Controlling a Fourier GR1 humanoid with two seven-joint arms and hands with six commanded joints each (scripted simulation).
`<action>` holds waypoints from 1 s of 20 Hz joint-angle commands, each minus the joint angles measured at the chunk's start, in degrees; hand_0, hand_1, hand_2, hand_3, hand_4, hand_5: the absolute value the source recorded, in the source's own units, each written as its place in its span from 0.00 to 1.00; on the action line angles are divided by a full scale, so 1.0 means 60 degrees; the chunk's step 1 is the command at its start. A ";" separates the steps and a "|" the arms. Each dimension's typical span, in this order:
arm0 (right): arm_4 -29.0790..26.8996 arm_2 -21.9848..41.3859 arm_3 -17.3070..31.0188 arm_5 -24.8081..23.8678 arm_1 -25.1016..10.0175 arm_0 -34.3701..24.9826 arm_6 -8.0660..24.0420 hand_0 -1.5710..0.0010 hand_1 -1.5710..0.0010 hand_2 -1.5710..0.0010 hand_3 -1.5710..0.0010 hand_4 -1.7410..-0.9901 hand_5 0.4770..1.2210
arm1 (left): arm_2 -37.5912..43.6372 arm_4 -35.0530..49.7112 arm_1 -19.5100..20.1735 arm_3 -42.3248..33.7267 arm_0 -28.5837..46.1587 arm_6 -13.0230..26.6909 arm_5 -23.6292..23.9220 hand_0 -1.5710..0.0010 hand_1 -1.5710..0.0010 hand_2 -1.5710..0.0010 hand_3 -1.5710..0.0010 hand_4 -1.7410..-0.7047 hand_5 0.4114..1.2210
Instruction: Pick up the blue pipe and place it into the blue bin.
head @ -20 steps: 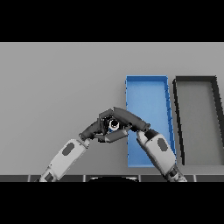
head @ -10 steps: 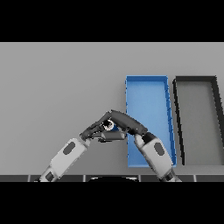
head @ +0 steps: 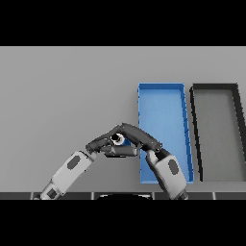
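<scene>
The blue pipe (head: 125,141) is short, and its pale round end faces up. It sits just left of the blue bin (head: 161,93), mostly hidden between both hands. My left hand (head: 102,144) comes in from the lower left, with fingers above the pipe and thumb below, curled round it. My right hand (head: 141,136) reaches in from the lower right across the bin's near edge. Its fingers lie straight over the top of the pipe, touching the left hand's fingertips. Whether the pipe rests on the table is hidden.
A black bin (head: 215,87) stands right beside the blue one, both long and running away from me. My right forearm (head: 168,170) covers part of the blue bin's near edge. Grey tabletop (head: 62,86) stretches to the left and far side.
Both hands have flattened and closed in on the pipe; the peak they formed has dropped. The right forearm has slid left and toward me. The pipe's pale end has moved a little left.
</scene>
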 commanded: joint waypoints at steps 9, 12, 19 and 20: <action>0.0343 -0.0472 -0.0019 0.0125 0.0371 -0.0126 -0.0177 0.00 0.00 0.00 0.00 0.34 1.00 | 0.0210 0.0063 -0.0146 0.0365 0.0088 0.0722 0.0339 0.98 0.98 0.98 0.99 0.86 0.26; -0.0163 -0.0657 -0.0225 0.0167 0.0545 0.0024 0.0106 0.00 0.00 0.00 0.00 0.33 1.00 | 0.0236 0.0182 -0.0157 0.0290 0.0302 0.1172 0.0436 0.99 0.99 0.99 1.00 0.83 0.24; -0.3470 -0.1338 -0.0131 -0.1768 0.0144 -0.1440 0.1538 0.00 0.00 0.00 0.00 0.33 1.00 | 0.0175 0.0117 0.0052 0.0010 0.0509 0.1252 0.0437 1.00 1.00 1.00 1.00 0.84 0.14; -0.3655 -0.1375 -0.0152 -0.2068 -0.0177 -0.1838 0.1539 0.00 0.00 0.00 0.00 0.33 1.00 | 0.0177 0.0124 -0.0083 0.0105 0.0365 0.1465 0.0471 1.00 1.00 1.00 1.00 0.85 0.13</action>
